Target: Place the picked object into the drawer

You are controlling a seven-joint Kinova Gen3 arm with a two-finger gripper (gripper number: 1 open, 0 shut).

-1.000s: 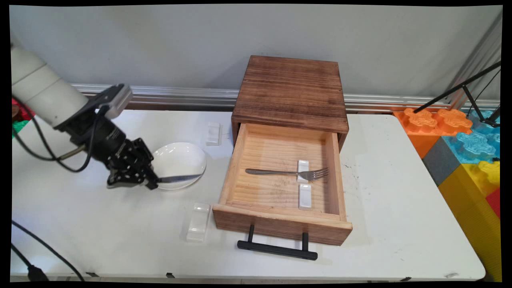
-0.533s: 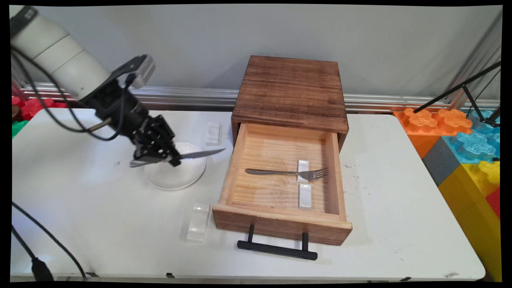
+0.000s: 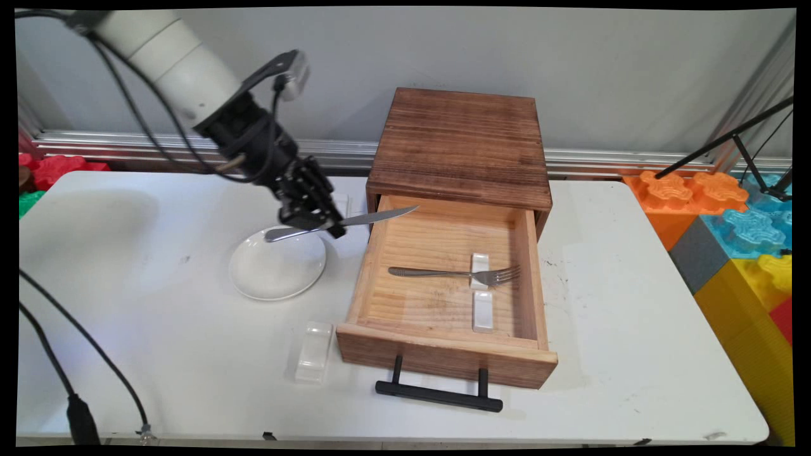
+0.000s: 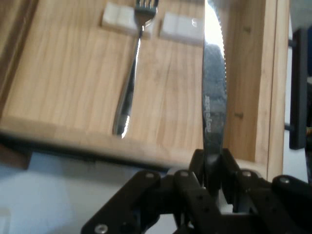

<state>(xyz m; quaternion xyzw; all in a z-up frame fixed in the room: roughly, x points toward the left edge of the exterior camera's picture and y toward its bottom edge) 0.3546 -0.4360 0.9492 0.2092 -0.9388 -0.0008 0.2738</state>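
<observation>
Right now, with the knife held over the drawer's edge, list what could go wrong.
The gripper pinches the knife near its middle, so the long blade could pivot or slip in the jaws. Its tip already reaches over the drawer wall; dropping lower may strike that wall. Inside, the fork lies across one white rest, and the knife could land on it and knock it off.

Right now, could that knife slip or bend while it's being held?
Probably won't bend: the knife looks like stiff metal, sticking out straight. It might slip or swivel, since the end effector pinches only its smooth, narrow middle.
</observation>
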